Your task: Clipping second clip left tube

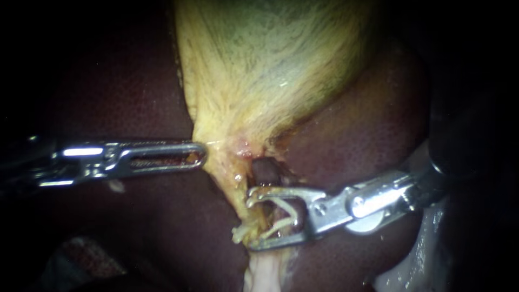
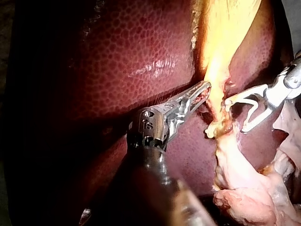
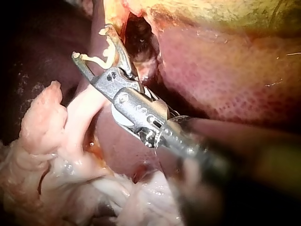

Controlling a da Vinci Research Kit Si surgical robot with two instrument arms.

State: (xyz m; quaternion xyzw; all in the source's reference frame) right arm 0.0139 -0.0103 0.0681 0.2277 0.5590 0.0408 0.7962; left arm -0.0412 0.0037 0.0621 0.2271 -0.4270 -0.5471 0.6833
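Note:
The yellow gallbladder (image 1: 270,65) narrows downward into a yellowish tube (image 1: 232,185) lying over the dark liver (image 1: 124,97). My left instrument (image 1: 201,155) comes in level, its slotted jaws shut on the gallbladder's edge just above the tube; the left wrist view shows the same hold (image 2: 206,87). My right instrument (image 1: 251,219) has its jaws wide open at the tube's right side, their tips reaching it. A white clip (image 1: 281,205) sits spread open inside them, also seen in the wrist views as the clip (image 2: 249,100) and the clip (image 3: 101,59).
A dark opening (image 1: 265,170) gapes in the tissue just above the right instrument's upper jaw. Pale pinkish tissue (image 1: 262,273) hangs below the tube and bunches up beside the right instrument (image 3: 51,141). White material (image 1: 427,254) lies under that instrument's shaft.

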